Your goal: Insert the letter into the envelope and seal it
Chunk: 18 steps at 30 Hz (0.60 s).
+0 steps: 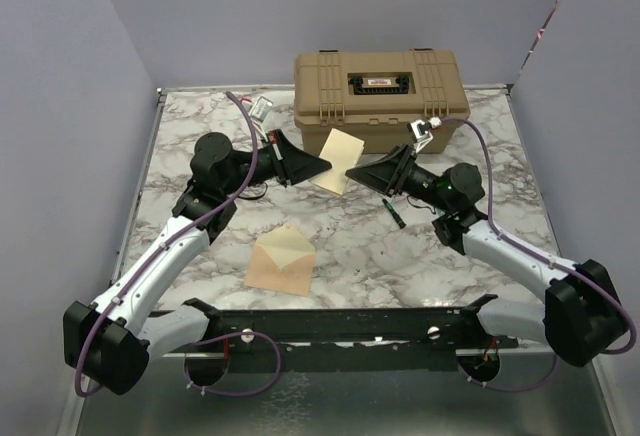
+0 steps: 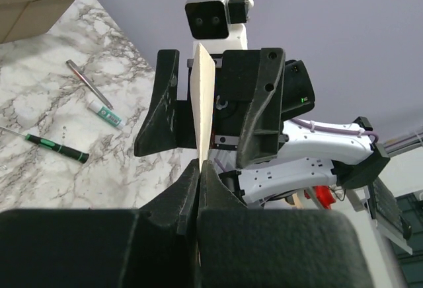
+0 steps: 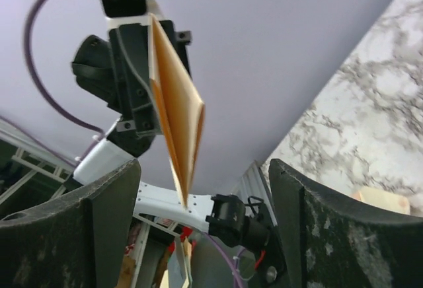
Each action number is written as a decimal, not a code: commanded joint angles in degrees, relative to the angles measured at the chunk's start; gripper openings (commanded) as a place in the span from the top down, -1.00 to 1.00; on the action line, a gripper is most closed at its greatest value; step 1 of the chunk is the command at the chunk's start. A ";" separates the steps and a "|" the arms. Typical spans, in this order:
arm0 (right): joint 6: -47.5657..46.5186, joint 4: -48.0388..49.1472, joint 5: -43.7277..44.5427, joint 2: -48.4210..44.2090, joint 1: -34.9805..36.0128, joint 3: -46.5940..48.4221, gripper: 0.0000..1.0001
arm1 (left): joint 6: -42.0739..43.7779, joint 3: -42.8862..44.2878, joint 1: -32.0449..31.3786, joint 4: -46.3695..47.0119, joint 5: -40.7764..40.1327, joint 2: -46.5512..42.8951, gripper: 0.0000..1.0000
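Here, the left gripper (image 2: 199,169) has its two fingers pressed together on one edge of the letter (image 2: 203,103), holding the sheet off the table. In the left wrist view it is seen edge-on as a thin pale strip. The right gripper (image 3: 205,166) faces it from the opposite side with its jaws spread wide. The free end of the letter reaches into the gap between them, and neither finger visibly touches the paper.

From above, the two grippers meet nose to nose over the far middle of the marble table (image 1: 350,246), with the peach-tan letter tilted between them, just in front of a closed tan toolbox (image 1: 378,86) at the far edge.

The envelope (image 1: 282,259) lies flat on the table, well apart from the letter and nearer the arm bases, beside the left forearm. Its triangular flap is open, showing the pale yellow inside.

A green-handled screwdriver (image 1: 393,211) lies on the marble close under the right gripper.
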 commanded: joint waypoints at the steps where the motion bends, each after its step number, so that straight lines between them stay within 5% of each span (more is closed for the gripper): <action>1: 8.17 18.48 -2.44 3.31 0.63 2.79 -0.54 | -4.56 -1.62 -0.31 5.23 -0.81 -0.91 1.00; 16: 5.71 12.50 -2.05 6.98 2.90 7.34 0.32 | -4.20 -3.25 -0.39 5.58 -0.66 -1.40 1.00; 18: 4.22 10.17 -1.75 6.86 3.03 7.67 0.62 | -4.25 -3.75 -0.40 5.14 -1.10 -1.64 0.79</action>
